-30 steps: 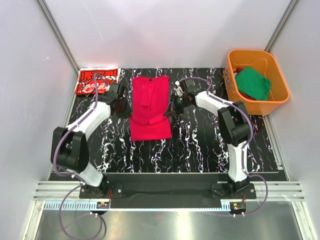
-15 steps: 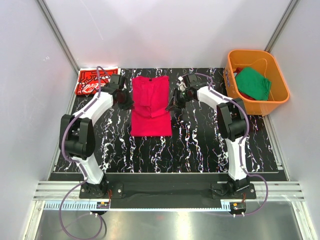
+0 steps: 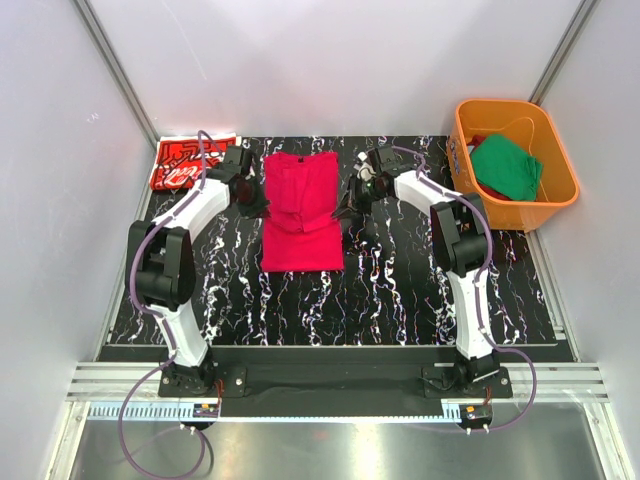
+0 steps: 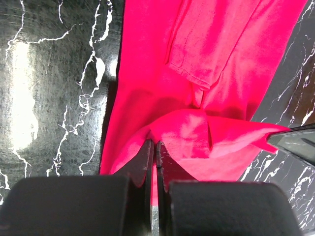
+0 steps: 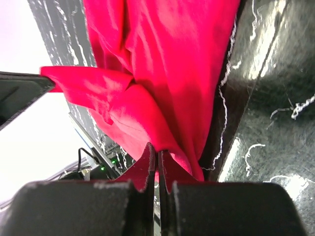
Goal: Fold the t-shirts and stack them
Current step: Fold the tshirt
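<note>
Now: both arms pinch the crimson tee mid-fold

Right in the centre of the desk (image 3: 400, 290) lies the crimson tee (image 3: 300, 215), and both arms are on it. The left end effector (image 3: 258, 207) has its fingers pressed together on a raised pleat at the cloth's left edge; its wrist view shows the red fabric bunched up right at the tips (image 4: 154, 147). The right end effector (image 3: 345, 212) mirrors it on the right edge, clamped shut on a similar lifted fold (image 5: 157, 150).

How far along? Roughly a third, by the look of it. The printed red tee (image 3: 185, 162) sits as a flat folded packet at the upper left of the desk, so that one looks finished. The crimson tee is already narrowed into a long panel with a sleeve laid in over its middle; the crosswise fold looks like the step in hand. The green tee (image 3: 507, 168) lies crumpled in the orange tub (image 3: 497, 104) at the upper right, untouched. Nothing is stacked yet.

As for heading: the crimson tee's long axis runs top to bottom in the overhead frame, straight away from the arm bases. The neck end seems to point to the upper edge and the hem toward the bottom, though the collar is too small to confirm.
</note>
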Tool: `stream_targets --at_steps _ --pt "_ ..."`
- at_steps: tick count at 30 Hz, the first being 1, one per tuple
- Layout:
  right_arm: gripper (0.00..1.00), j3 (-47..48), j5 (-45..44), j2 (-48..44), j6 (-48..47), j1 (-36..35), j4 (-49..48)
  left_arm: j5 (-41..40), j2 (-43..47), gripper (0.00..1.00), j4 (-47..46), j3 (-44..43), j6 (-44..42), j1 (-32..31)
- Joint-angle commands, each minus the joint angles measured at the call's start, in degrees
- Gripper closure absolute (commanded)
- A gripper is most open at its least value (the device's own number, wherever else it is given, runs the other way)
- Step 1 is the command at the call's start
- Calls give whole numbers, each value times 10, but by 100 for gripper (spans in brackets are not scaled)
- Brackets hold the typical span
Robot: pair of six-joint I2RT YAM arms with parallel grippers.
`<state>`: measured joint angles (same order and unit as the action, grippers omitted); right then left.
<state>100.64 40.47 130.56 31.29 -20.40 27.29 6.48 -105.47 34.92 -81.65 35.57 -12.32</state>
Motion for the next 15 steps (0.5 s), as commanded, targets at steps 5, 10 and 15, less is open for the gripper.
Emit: stream_targets --at_steps 5,10,15 --pt "91 57 32 28 -3 11 -2 -18 -23 100 6 -31 2 9" --pt "88 88 34 53 -7 13 10 -37 -46 95 10 -47 5 12" --pt "78 116 37 77 -13 22 20 -50 -62 88 13 -60 12 14"
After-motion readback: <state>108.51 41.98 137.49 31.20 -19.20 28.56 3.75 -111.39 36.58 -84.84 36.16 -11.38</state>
